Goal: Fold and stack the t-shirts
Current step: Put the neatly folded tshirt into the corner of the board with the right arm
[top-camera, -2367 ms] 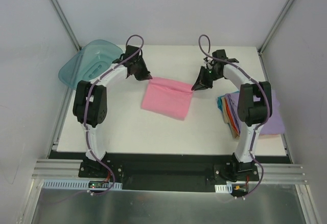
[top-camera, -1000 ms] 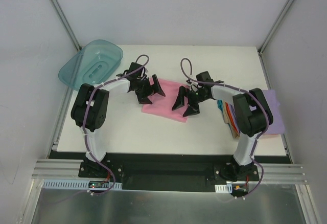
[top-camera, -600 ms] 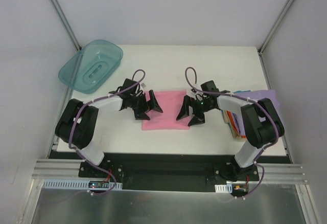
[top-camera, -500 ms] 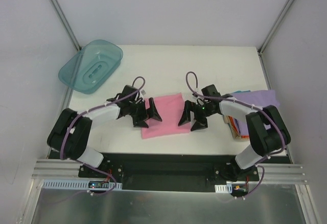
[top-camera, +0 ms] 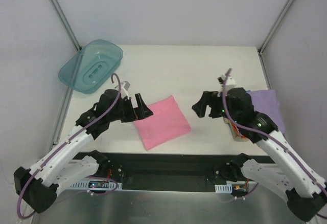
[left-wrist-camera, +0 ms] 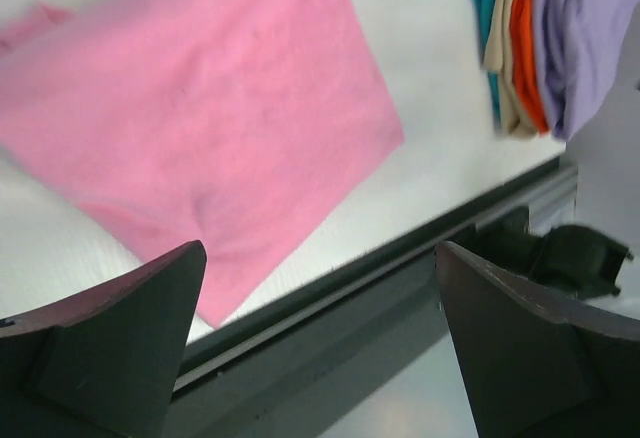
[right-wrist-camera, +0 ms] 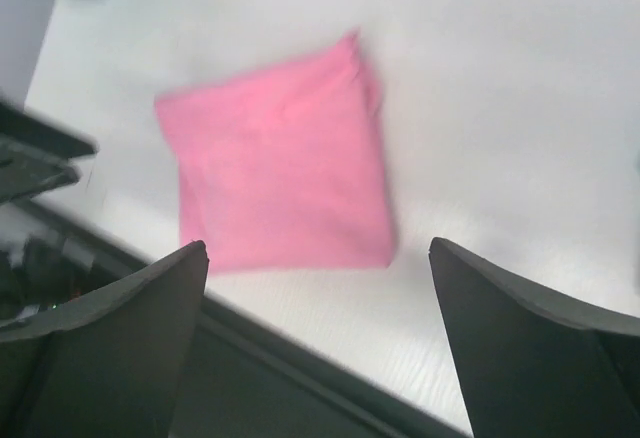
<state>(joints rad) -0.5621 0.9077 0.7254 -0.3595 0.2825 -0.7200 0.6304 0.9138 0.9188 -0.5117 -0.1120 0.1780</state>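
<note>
The folded pink t-shirt (top-camera: 162,121) (left-wrist-camera: 200,128) (right-wrist-camera: 280,173) lies flat near the table's front edge, turned at an angle. My left gripper (top-camera: 141,107) (left-wrist-camera: 320,248) hangs open just left of it and holds nothing. My right gripper (top-camera: 200,107) (right-wrist-camera: 318,246) is open too, a short way off the shirt's right side, also with nothing in it. Neither touches the cloth. A stack of folded t-shirts (top-camera: 265,104) (left-wrist-camera: 540,38), lavender on top with orange and teal edges, sits at the right, partly hidden by the right arm.
A translucent teal tub (top-camera: 92,65) leans at the back left corner. The black front rail (top-camera: 163,160) runs just below the pink shirt. White walls and metal posts close in the table's sides and back.
Both arms have swung back toward the near edge and come off the pink shirt. The shirt now lies nearer the front and more turned. Both grippers have opened.
</note>
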